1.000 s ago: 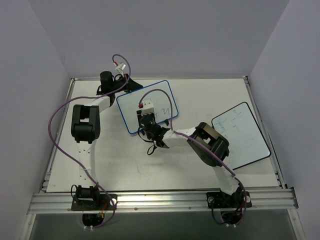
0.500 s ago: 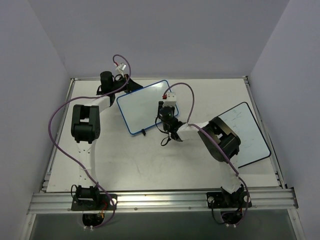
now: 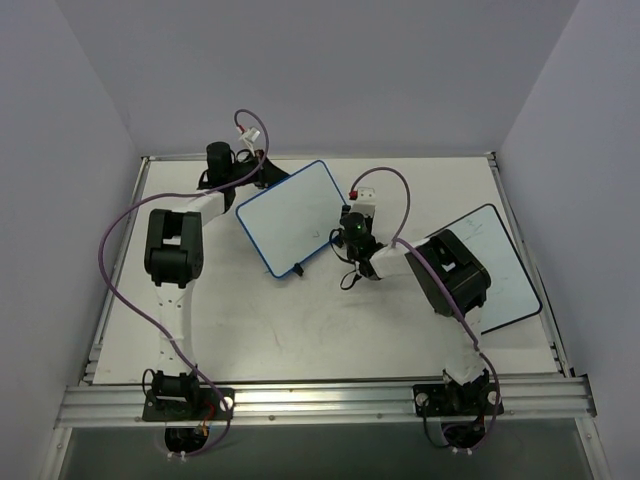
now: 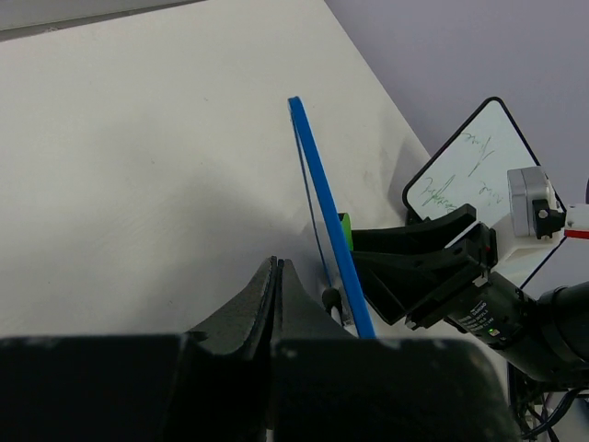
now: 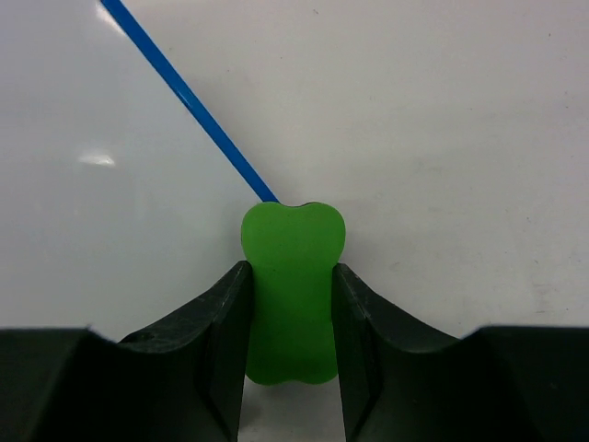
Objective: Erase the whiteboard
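At the far middle of the table (image 3: 250, 330) I see the whiteboard (image 3: 290, 215). My right gripper (image 5: 293, 276) pinches a green eraser (image 5: 293, 235) at its blue edge. My left gripper (image 4: 276, 269), jaws pressed together, sits beside its far edge.

The table (image 3: 300, 320) lies open in front of the whiteboard (image 3: 290, 215). The left gripper (image 3: 262, 174) crowds its far edge, the right gripper (image 3: 348, 240) and green eraser (image 5: 293, 285) its right edge. A black-framed board (image 3: 485, 265) fills the right.

On the desk (image 3: 250, 330) lies the whiteboard (image 3: 290, 217): left fingers (image 4: 241, 313) at its far edge, right fingers (image 5: 221, 318) with an eraser (image 5: 293, 295) between them at its right edge, a second board (image 3: 490, 270) farther right.
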Controlling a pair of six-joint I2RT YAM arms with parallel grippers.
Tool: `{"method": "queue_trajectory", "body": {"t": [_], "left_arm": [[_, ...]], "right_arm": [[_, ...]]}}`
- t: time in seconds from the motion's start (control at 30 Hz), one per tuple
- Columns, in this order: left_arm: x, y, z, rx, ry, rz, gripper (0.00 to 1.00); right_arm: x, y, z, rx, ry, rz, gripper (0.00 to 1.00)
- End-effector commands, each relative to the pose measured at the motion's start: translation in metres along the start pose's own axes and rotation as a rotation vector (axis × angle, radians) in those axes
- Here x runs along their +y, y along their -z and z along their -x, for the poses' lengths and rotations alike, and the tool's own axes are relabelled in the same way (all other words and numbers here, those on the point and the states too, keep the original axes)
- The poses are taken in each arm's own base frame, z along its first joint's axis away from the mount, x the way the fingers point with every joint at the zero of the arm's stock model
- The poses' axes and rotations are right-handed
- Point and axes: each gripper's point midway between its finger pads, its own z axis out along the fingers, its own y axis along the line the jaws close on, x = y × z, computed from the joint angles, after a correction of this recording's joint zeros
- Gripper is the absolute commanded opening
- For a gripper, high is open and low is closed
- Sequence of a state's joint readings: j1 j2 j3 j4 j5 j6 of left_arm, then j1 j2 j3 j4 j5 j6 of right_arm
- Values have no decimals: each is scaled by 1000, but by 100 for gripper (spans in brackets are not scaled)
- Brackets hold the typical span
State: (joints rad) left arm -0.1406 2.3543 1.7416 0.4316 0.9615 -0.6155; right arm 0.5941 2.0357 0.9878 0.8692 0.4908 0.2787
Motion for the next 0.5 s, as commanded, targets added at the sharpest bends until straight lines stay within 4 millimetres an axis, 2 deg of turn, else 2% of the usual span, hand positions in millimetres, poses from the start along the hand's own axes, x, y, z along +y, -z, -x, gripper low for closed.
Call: {"method": "queue_trajectory", "body": {"t": [0.0,0.23,0.3,0.33,0.47], "left_arm": [[-26,0,16,-5,-75,-49,2],[-25,0,15,-3,-73,-50,2],[-26,0,15,-3,-74,-50,2],[-26,0,16,-3,-76,-50,2],[-27,1,16,-3,-77,-50,2]], "right_arm": [[11,10,-17,61,44,62,2],[41,23,-5,30,95,89,2],[42,22,1,16,101,59,3],[39,22,-2,30,109,43,3],[27,23,8,23,87,-5,2]]}}
